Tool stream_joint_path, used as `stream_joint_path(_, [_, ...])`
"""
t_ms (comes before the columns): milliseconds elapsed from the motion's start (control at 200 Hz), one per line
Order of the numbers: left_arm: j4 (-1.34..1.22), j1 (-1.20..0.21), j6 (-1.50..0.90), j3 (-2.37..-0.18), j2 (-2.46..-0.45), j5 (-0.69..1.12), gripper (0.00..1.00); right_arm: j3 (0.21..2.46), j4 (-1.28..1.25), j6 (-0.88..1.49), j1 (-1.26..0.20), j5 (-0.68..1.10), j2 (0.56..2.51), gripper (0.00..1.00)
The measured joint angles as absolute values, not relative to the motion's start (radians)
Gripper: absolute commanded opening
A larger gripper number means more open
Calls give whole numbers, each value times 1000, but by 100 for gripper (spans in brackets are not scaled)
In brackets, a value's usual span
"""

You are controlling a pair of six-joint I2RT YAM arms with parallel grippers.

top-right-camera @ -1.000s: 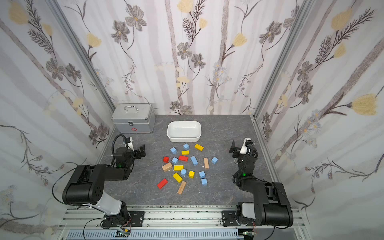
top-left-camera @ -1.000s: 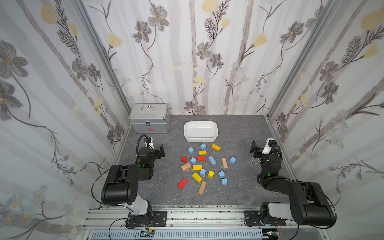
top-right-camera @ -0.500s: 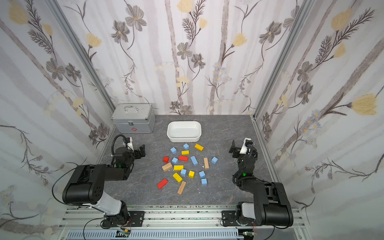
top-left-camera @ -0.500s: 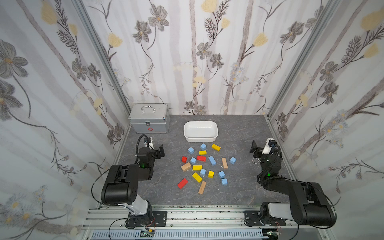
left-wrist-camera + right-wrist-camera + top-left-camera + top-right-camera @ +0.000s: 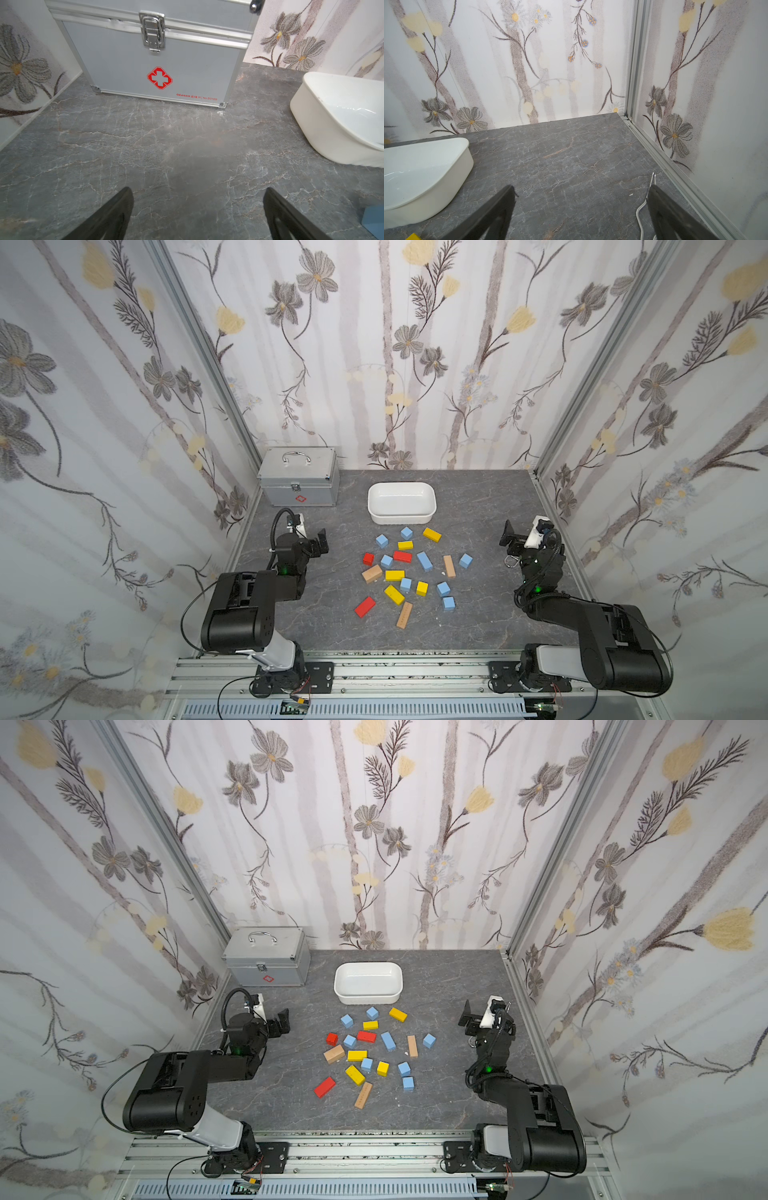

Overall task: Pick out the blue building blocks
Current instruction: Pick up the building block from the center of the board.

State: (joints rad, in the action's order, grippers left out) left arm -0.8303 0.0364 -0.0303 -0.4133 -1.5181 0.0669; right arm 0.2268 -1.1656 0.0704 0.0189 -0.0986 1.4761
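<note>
8 blue building blocks [image 5: 424, 561] lie scattered among red, yellow and tan blocks [image 5: 394, 575] in the middle of the tabletop [image 5: 478, 622], just in front of a white tub [image 5: 401, 489]. The left end effector [image 5: 319, 542] and right end effector [image 5: 509, 536], jaws apart and empty, sit well apart from them at either side; bare tabletop rings the pile

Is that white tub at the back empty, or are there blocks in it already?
Empty. In both top views the white tub shows only bare white inside; the blue building blocks lie on the table.
</note>
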Motion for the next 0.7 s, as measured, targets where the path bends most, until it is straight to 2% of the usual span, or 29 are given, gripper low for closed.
stream_joint_path(350, [-451,30,-81,-566,-1198,-86,100,417,-781,130,1,-160,1263,100])
stream_joint_path(545, [-177,8,-110,-760,-1158,-10,100,596,-469,187,-15,-162,1181,100])
stream_joint_path(700, [10,-29,-102,-887,-1160,69,100,764,-224,205,-32,-133,1190,100])
